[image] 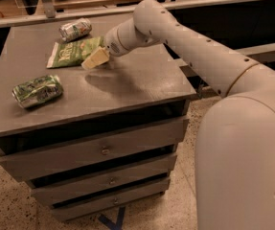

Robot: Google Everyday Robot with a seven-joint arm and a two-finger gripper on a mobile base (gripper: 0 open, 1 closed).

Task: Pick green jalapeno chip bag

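Note:
The green jalapeno chip bag lies flat on the grey cabinet top, toward the back left. It has white lettering and a pale edge. My gripper reaches in from the right on the long white arm; its cream fingers hover just over the bag's right edge, slightly above the surface. Part of the bag's right end is hidden behind the fingers.
A crushed green-and-silver can lies behind the bag near the back edge. Another crushed green can lies at the front left. The cabinet has several drawers below. A rail and shelf run behind it.

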